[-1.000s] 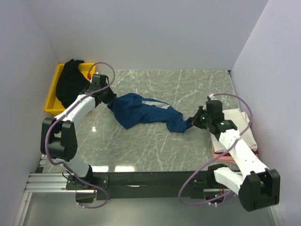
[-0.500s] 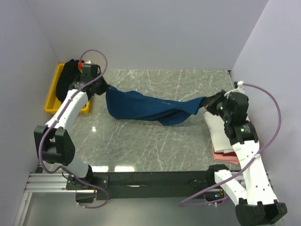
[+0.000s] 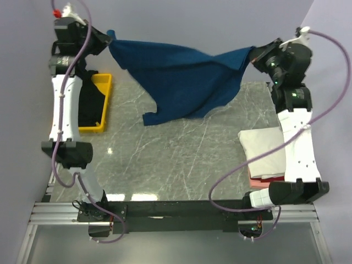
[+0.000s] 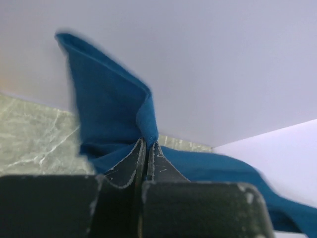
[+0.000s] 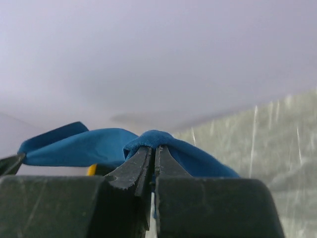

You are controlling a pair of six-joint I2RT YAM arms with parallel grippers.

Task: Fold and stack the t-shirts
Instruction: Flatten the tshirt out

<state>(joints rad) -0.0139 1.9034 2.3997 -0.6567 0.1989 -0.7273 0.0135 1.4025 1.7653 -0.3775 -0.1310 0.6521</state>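
The dark blue t-shirt [image 3: 181, 77] hangs stretched in the air between my two grippers, high above the marble table; its print does not show. My left gripper [image 3: 109, 39] is shut on its left corner, seen as blue cloth [image 4: 116, 116] pinched between the fingertips [image 4: 147, 146]. My right gripper [image 3: 254, 54] is shut on its right corner [image 5: 163, 141]. The black t-shirt [image 3: 91, 104] lies in the yellow bin [image 3: 104, 88] at the left. A white folded t-shirt [image 3: 264, 154] lies on a pink one [image 3: 258, 180] at the right.
White walls close in the back and both sides. The marble table [image 3: 181, 159] spreads below the hanging shirt. The black front rail [image 3: 181, 210] runs along the near edge. The left arm stands tall over the bin, the right arm over the folded stack.
Both arms have risen steeply and spread apart, lifting the blue shirt off the table until it hangs stretched in the air. The folded stack, once under the right arm, now shows.
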